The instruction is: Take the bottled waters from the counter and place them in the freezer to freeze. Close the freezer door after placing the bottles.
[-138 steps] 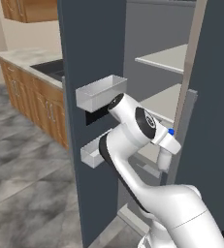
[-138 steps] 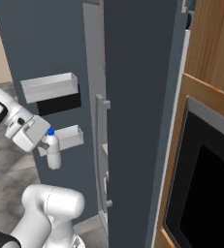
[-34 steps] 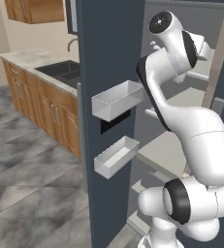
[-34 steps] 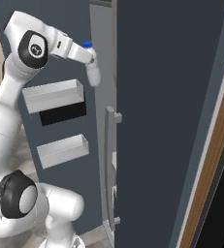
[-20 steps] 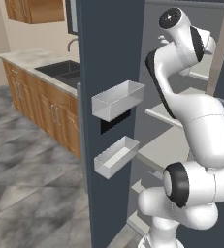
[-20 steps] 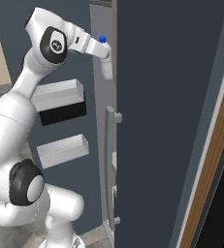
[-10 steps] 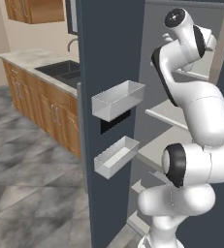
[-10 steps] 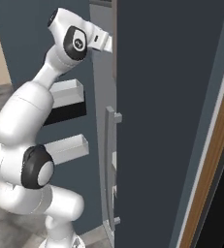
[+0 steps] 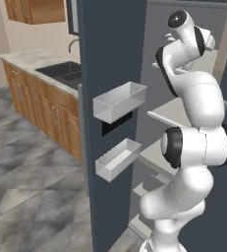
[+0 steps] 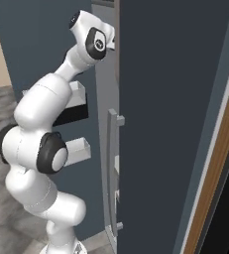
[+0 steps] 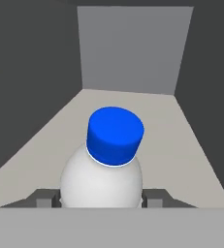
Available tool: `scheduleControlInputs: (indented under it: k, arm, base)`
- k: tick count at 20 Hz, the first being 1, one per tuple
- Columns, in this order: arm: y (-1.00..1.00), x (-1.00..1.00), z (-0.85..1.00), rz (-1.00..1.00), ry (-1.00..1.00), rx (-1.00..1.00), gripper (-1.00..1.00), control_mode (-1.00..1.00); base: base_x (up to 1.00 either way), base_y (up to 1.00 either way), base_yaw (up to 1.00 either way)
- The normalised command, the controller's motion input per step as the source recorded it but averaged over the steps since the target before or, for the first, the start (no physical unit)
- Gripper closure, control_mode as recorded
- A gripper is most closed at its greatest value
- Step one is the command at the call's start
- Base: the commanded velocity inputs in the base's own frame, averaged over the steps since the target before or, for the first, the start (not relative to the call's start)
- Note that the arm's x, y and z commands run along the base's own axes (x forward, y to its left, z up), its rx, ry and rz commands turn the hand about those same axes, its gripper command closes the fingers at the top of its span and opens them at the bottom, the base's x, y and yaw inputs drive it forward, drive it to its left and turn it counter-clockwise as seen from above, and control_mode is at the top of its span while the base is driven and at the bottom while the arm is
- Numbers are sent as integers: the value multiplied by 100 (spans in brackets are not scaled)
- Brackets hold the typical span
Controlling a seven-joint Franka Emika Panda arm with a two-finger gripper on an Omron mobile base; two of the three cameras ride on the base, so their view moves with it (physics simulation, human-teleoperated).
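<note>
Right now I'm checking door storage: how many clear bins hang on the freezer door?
2: upper bin and lower bin, both on the freezer door; the arm may hide others.

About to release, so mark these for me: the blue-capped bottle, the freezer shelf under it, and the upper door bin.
blue-capped bottle (image 11: 115, 133): hand view, on its cap.
freezer shelf (image 11: 181, 155): hand view, bare pale surface beside the bottle.
upper door bin (image 9: 119, 101): left base view, on its clear front wall.

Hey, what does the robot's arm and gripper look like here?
The arm is glossy white, made of rounded, bulbous segments with dark grey to black bands and round caps at the joints. No cables show. The gripper has two small, blocky dark grey fingertips.
</note>
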Motion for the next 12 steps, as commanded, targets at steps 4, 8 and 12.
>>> scheduleControlInputs:
  k: [4, 8, 12]
  arm:
    - [-21, 50, -21, 0, 0, 8, 100, -100]
    - [-20, 56, -16, 0, 0, 3, 100, -100]
    - [-7, 50, -24, 0, 0, 0, 100, -100]
  base:
    - [0, 0, 0]
    - [0, 0, 0]
    - [0, 0, 0]
